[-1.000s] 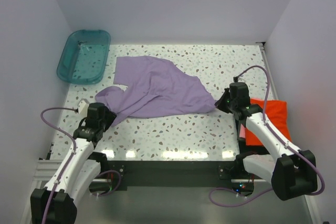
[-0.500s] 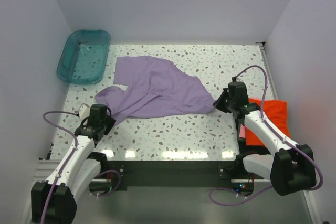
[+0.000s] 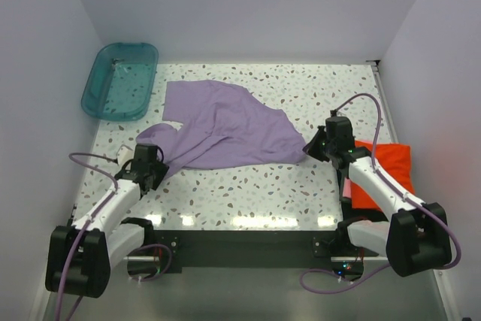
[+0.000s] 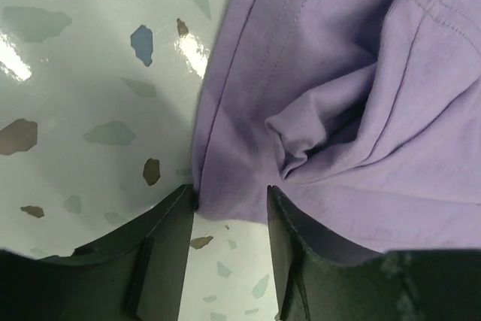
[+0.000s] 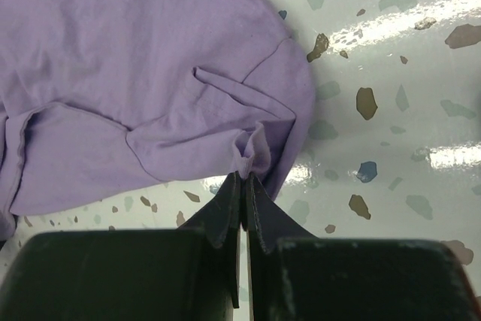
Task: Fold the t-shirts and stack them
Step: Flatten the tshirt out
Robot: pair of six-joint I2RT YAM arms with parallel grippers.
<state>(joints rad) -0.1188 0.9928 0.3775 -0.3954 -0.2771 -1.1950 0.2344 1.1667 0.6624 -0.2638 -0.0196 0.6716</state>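
A lavender t-shirt (image 3: 218, 129) lies rumpled and spread out on the speckled table. Its near left part (image 4: 338, 95) reaches my left gripper (image 3: 155, 168). That gripper (image 4: 229, 193) is open, and the shirt's hem lies just between its fingertips. My right gripper (image 3: 310, 147) is shut on a bunched corner (image 5: 259, 152) of the lavender shirt, at its right end (image 5: 246, 177). A folded orange-red t-shirt (image 3: 392, 167) lies at the right edge of the table, partly hidden under my right arm.
A teal plastic tub (image 3: 120, 80) sits at the table's far left corner. White walls close in the left, back and right. Purple cables loop off both arms near the front edge (image 3: 240, 223).
My left arm has come down, bringing its gripper lower at the shirt's edge. The right gripper has crept slightly left, still pinching the corner.
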